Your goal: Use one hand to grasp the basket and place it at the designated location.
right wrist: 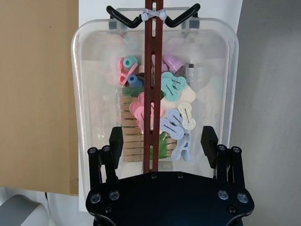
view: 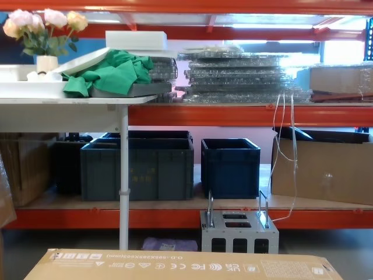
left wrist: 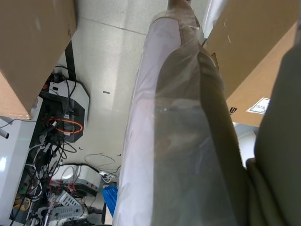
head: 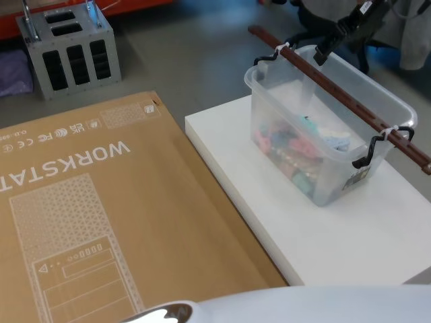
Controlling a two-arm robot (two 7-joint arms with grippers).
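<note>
The basket (head: 323, 134) is a clear plastic tub on a white platform (head: 337, 242) at the right of the head view. A long red-brown bar handle (head: 337, 91) is tied across its rim with white zip ties. Coloured clothes pegs and wooden pegs (right wrist: 162, 113) lie inside. My right gripper (head: 323, 55) comes in from the upper right and hovers just over the far part of the handle. In the right wrist view this gripper (right wrist: 162, 141) is open, with one finger (right wrist: 116, 141) on each side of the bar (right wrist: 151, 94) and not touching it.
A large flat cardboard box (head: 101, 222) marked WORKSTATION covers the left, butting against the platform. A grey metal rack (head: 67, 50) stands on the floor behind it. Dark blue crates (view: 230, 166) sit on the shelf ahead. A plastic-wrapped part (left wrist: 178, 141) shows close up in the left wrist view.
</note>
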